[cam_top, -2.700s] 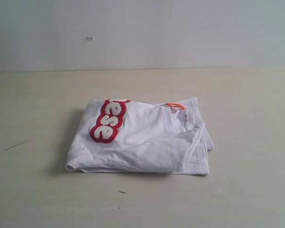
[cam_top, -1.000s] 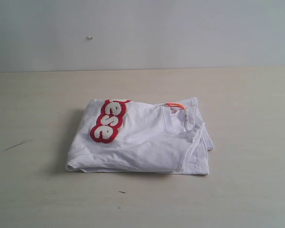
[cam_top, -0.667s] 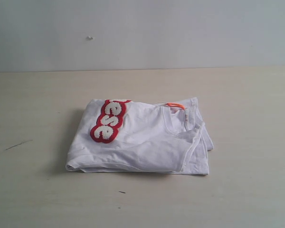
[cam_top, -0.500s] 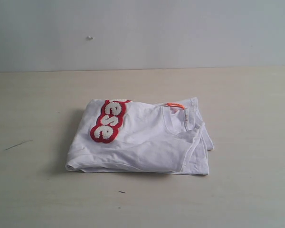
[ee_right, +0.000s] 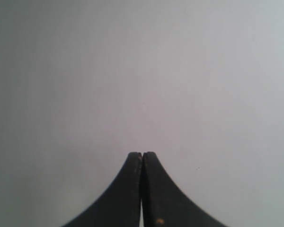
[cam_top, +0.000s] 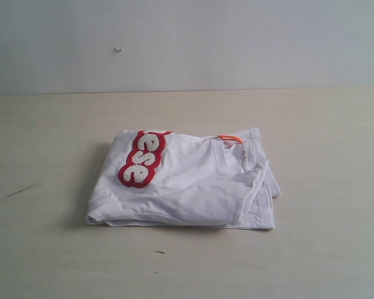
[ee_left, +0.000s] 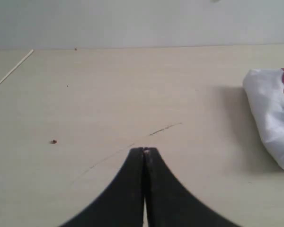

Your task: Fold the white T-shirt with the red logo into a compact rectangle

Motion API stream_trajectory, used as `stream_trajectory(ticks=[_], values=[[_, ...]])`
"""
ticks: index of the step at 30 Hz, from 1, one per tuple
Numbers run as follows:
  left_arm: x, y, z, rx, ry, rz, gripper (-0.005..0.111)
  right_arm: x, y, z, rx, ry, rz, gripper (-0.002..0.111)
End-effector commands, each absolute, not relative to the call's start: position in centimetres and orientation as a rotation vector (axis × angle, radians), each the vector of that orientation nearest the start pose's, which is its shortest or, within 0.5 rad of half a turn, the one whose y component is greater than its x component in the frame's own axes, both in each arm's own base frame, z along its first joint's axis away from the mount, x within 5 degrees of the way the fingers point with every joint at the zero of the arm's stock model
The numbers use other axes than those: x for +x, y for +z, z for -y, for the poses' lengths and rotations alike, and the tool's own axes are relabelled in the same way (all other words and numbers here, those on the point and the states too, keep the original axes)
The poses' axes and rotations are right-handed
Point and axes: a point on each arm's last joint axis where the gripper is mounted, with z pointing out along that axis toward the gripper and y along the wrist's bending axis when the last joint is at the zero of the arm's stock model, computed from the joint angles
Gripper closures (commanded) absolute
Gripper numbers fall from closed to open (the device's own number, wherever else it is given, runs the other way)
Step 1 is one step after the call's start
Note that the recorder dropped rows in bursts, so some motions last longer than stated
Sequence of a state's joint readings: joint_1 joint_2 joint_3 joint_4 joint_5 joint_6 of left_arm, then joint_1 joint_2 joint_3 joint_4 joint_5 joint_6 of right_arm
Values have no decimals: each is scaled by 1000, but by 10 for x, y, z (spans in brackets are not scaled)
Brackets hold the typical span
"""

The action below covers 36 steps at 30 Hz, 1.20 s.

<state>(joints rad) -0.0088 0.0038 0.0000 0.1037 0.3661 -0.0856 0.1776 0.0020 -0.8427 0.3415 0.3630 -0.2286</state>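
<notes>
The white T-shirt [cam_top: 187, 184] lies folded into a rough rectangle in the middle of the table. Its red logo [cam_top: 142, 159] with fluffy white letters shows on the far left of the top layer. The ribbed collar and orange neck tag [cam_top: 230, 138] sit at the far right. Neither arm appears in the exterior view. My left gripper [ee_left: 144, 151] is shut and empty above bare table, with a corner of the T-shirt [ee_left: 270, 113] off to one side. My right gripper [ee_right: 142, 154] is shut and empty, facing only a plain grey wall.
The pale wooden table [cam_top: 50, 249] has a dark scratch [cam_top: 23, 190] at the left and a small speck [cam_top: 159, 251] near the front. A grey wall [cam_top: 187, 43] stands behind. A thin stick [ee_left: 12, 72] lies on the table in the left wrist view.
</notes>
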Motion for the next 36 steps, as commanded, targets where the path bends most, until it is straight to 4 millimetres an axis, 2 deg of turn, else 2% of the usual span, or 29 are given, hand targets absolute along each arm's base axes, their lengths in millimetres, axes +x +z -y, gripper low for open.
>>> stream_trajectory(ticks=[1,12,14,20,22,27,33,34,35,36], values=[[53,181,-2,-9,19,-1838,107,-73,423,2,-156,299,-997,108],[53,181,-2,-7,20,-1838,107,-73,423,2,-156,299,-997,108],[53,181,-2,-7,20,-1838,107,-68,419,2,-176,205,-1009,108],[53,181,-2,-7,20,-1838,107,-58,417,-7,-43,-15,-947,108],[53,181,-2,-7,20,-1838,107,-50,410,-9,-18,-113,-966,108],[53,181,-2,-7,20,-1838,107,-20,380,-2,24,-148,-1057,108],[53,181,-2,-7,21,-1840,107,21,320,2,25,-152,-1172,108],[53,181,-2,-7,21,-1840,107,33,294,4,13,-167,-1241,108],[53,181,-2,-7,21,-1840,107,38,281,4,9,-170,-1272,108],[53,181,-2,-7,21,-1840,107,46,259,5,19,-156,-1338,108]])
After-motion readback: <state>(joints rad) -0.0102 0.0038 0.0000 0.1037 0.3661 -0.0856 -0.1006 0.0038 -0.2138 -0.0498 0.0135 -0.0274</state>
